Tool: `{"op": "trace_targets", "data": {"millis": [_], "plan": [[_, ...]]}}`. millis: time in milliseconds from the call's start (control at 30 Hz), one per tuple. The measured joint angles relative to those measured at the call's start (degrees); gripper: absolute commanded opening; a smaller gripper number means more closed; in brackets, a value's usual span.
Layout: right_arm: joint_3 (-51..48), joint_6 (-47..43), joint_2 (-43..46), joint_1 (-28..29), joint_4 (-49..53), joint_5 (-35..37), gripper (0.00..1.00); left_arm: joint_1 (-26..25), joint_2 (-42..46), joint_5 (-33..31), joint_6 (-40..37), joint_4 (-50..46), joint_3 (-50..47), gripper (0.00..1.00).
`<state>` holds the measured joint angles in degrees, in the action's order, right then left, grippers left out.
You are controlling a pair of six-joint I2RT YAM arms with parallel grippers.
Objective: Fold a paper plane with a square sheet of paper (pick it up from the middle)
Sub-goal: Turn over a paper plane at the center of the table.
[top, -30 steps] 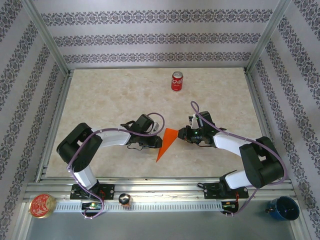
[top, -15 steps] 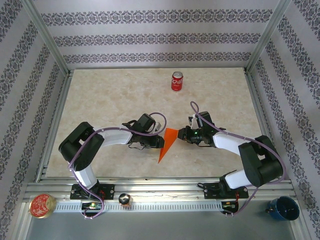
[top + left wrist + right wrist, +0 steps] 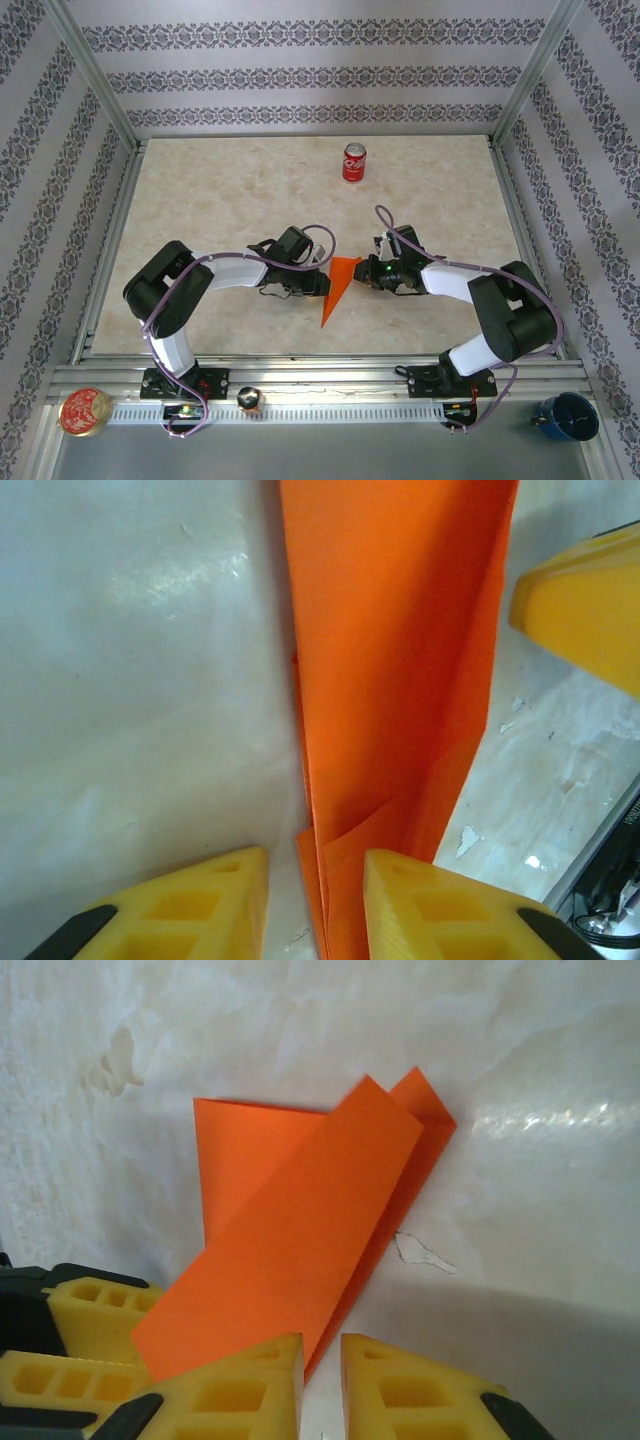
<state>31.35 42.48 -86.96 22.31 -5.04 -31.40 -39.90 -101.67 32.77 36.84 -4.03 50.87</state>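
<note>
Left pincer [image 3: 317,858] narrowly apart, folded edge of the orange paper plane [image 3: 390,660] between its fingers; right pincer [image 3: 322,1340] narrowly apart at the opposite edge. It lies on the bench [image 3: 520,1080].

1 orange paper plane [image 3: 338,281], 1 red soda can [image 3: 354,161], 2 arms [image 3: 235,271] [image 3: 455,283], 1 blue cup [image 3: 566,415], 1 round tin [image 3: 84,411]

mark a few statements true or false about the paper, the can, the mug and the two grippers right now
1. The red soda can stands upright, beyond the folded orange paper. True.
2. The paper lies as a flat unfolded square. False: it is folded into a narrow pointed wedge.
3. The left gripper and right gripper flank the paper. True.
4. The blue mug sits beside the can. False: it sits far from it, at the near right corner of the top view.
</note>
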Motion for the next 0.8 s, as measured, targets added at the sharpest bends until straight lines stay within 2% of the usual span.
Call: {"op": "trace_targets", "data": {"millis": [467, 800], "plan": [[0.0, 0.98, -2.73, 1.38, -1.66, -0.59, 0.18, -0.66, -1.01, 1.62, 0.2, 1.53, 0.0, 0.26], [0.0, 1.29, -3.1, 1.31, -2.08, -1.03, 0.18, -0.66, -1.6, 1.77, 1.53, 2.62, 0.04, 0.18]]}}
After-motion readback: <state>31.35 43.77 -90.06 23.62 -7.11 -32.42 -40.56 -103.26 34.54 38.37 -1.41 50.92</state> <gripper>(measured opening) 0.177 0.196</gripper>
